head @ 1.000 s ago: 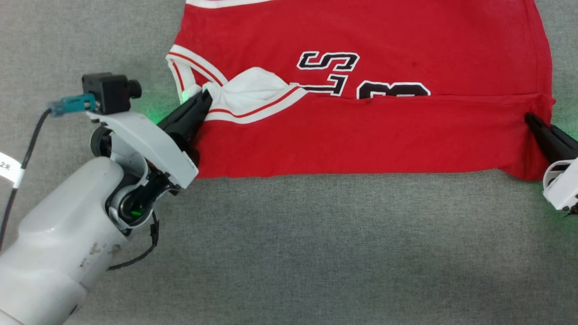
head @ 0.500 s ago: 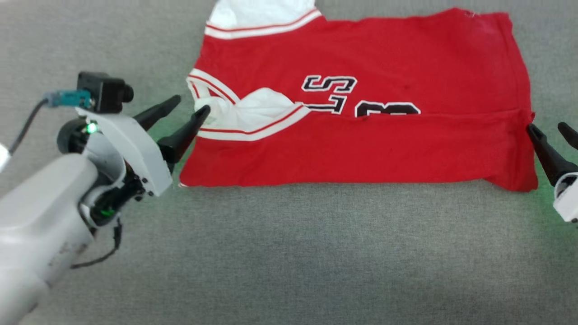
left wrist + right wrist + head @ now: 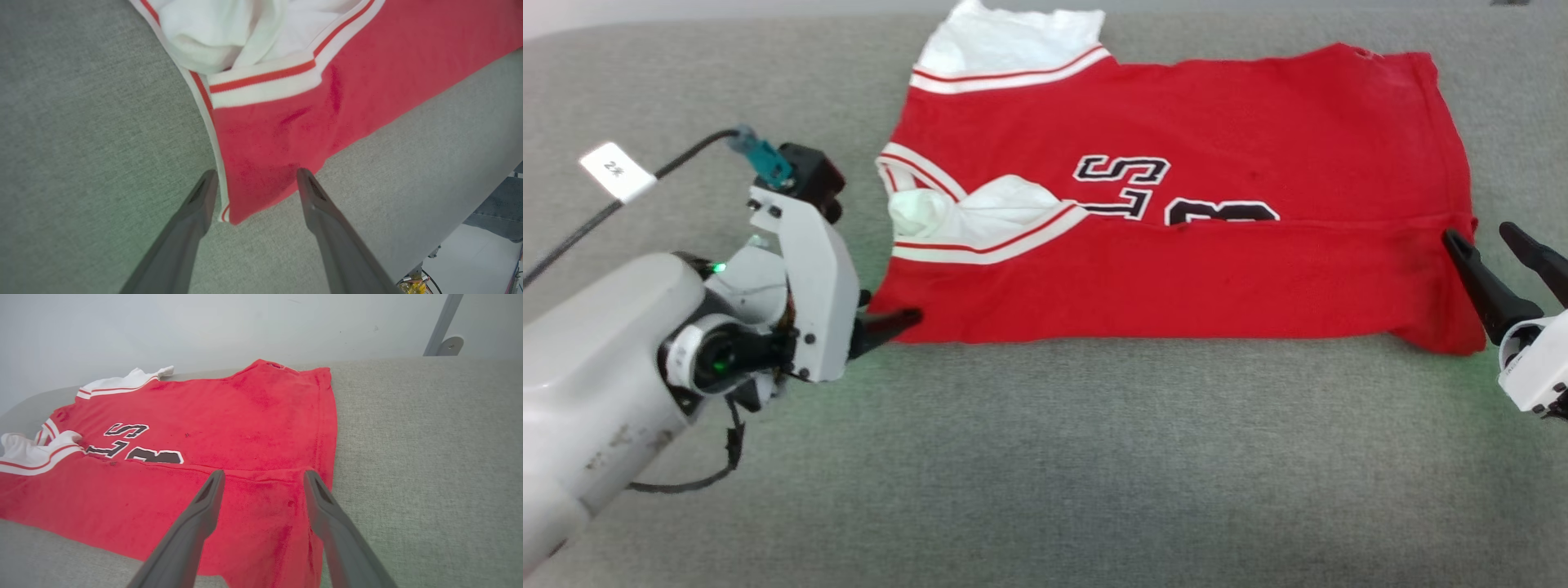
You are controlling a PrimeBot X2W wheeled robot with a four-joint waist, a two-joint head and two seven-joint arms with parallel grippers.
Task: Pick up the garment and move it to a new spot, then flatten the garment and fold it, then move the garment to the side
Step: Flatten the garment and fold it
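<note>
Both grippers, you'll see, stand open and empty. The shirt lies on the grey surface, near edge folded over. The left gripper straddles its near left corner, the right gripper its near right corner.

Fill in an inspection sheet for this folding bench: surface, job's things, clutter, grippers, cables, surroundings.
Surface: grey woven-fabric tabletop, flat.
Job's things: red soft-cloth T-shirt with white sleeves lying flat, its near strip folded over part of the black lettering; one white sleeve bunched at the left.
Clutter: nothing seen.
Grippers: left gripper open, astride the shirt's near left corner; right gripper open at the shirt's right edge.
Cables: black cable with white paper tag runs to the left wrist camera.
Surroundings: pale wall and grey metal post behind the table.
</note>
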